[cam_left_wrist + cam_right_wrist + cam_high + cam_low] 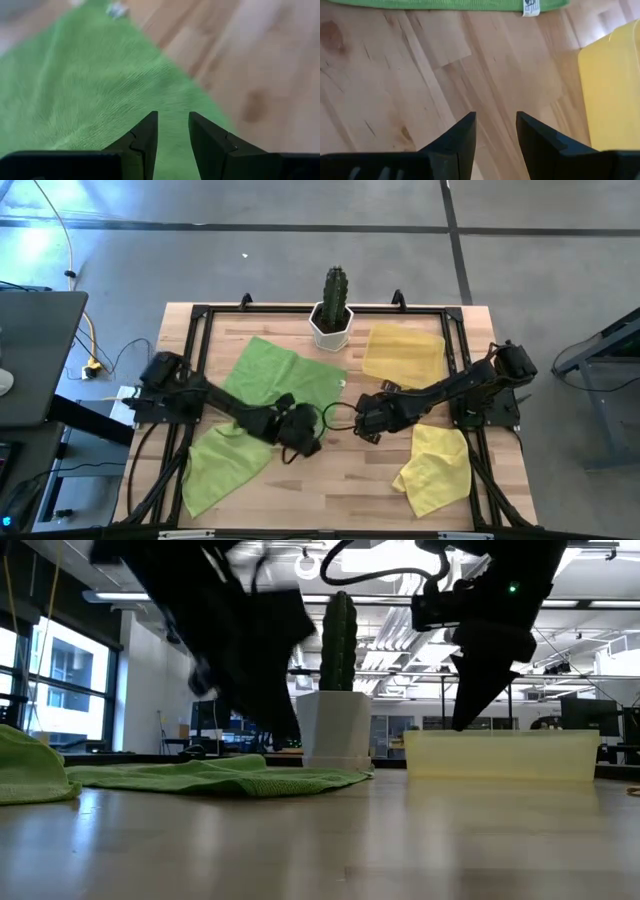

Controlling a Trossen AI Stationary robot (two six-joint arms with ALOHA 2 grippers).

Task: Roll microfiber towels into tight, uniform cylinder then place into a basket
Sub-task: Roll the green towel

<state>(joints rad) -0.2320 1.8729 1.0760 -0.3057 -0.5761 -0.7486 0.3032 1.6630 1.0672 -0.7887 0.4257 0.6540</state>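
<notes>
Now both claws hang a little open and hold nothing, near the middle of the counter [330,480].
The left claw [173,131] is over a green towel [285,375]; it could pinch just one edge, so the roll comes out loose. The right claw [495,130] is over bare wood beside the basket [403,352], well apart from the yellow towel [435,468]. Another green towel [222,462] is partly hidden by the left arm.

**Bare wood at centre and front, edges crowded**

Open counter [340,480] runs along the front middle, between the front lime-green towel [222,463] and the yellow towel [437,470]. The left pincer [300,442] and right pincer [362,423], each with a gap between its fingers, narrow the centre passage. At the back, the cactus pot [331,326] stands between the back lime-green towel [280,375] and the basket [403,355].
</notes>
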